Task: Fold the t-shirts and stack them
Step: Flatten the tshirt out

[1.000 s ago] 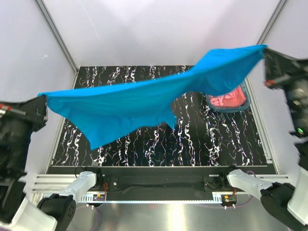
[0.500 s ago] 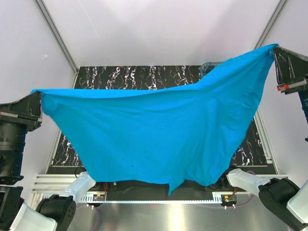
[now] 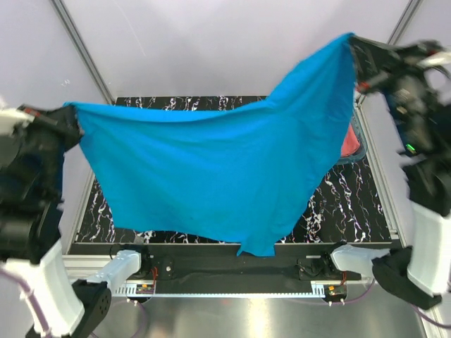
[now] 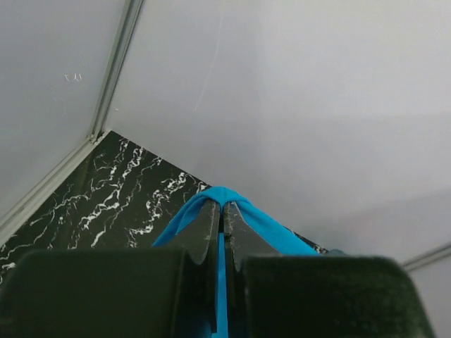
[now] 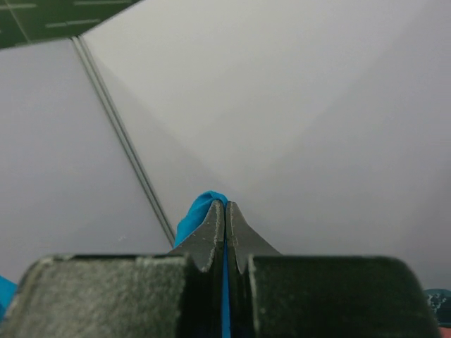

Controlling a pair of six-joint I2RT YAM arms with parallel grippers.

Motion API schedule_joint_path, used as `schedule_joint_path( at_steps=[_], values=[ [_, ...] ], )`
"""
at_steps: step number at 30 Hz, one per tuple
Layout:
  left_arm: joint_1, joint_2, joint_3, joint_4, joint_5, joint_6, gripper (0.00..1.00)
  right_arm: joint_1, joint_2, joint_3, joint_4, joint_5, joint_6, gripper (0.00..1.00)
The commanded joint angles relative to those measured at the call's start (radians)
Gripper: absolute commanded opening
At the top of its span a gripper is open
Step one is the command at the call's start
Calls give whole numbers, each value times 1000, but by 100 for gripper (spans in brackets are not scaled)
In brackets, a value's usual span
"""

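Observation:
The large turquoise-blue t-shirt (image 3: pixel 218 169) hangs spread in the air above the table, held by both arms. My left gripper (image 3: pixel 72 113) is shut on its left corner, high at the left side; the cloth shows pinched between the jaws in the left wrist view (image 4: pixel 223 211). My right gripper (image 3: pixel 354 44) is shut on the right corner, raised higher at the back right; the cloth edge shows in the right wrist view (image 5: pixel 224 211). The shirt's lower edge hangs down to the front rail. The salmon pink t-shirt (image 3: pixel 351 141) peeks out at the right, mostly hidden.
The black marbled table (image 3: pixel 345 204) lies under the shirt. A teal plastic basket (image 3: pixel 356 156) holding the pink shirt stands at the right edge, mostly covered. White walls and frame posts (image 3: pixel 81 49) enclose the table.
The right gripper moved left and up with its corner, the left gripper moved slightly right. The shirt, spread wide half a second ago, now hangs narrower with its lower edge near the front rail.

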Motion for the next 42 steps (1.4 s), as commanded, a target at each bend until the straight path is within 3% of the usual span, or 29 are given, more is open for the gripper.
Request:
schedule_joint_path(
  at_steps=[1,10,19,25,30,35,38,42],
  values=[
    [3,87,13,176,-46,63,0,0,79,-3,146,-3,-88,0],
    [3,81,30,183,-73,94,0,2,49,-17,171,-3,-154,0],
    [3,-90,34,106,-60,60,0,0,-97,-47,91,-55,-35,0],
    [3,-127,160,-33,-58,43,0,2,-169,-29,24,-75,39,0],
    [3,-138,170,-54,-57,17,0,2,-160,44,-22,-81,87,0],
    [3,-135,82,6,-58,7,0,0,-119,29,-20,-75,81,0],
    [2,-124,-26,70,-64,10,0,2,-107,-87,52,-67,64,0],
    [3,-132,-273,198,-112,8,0,0,-97,-366,181,-58,41,0]
  ],
)
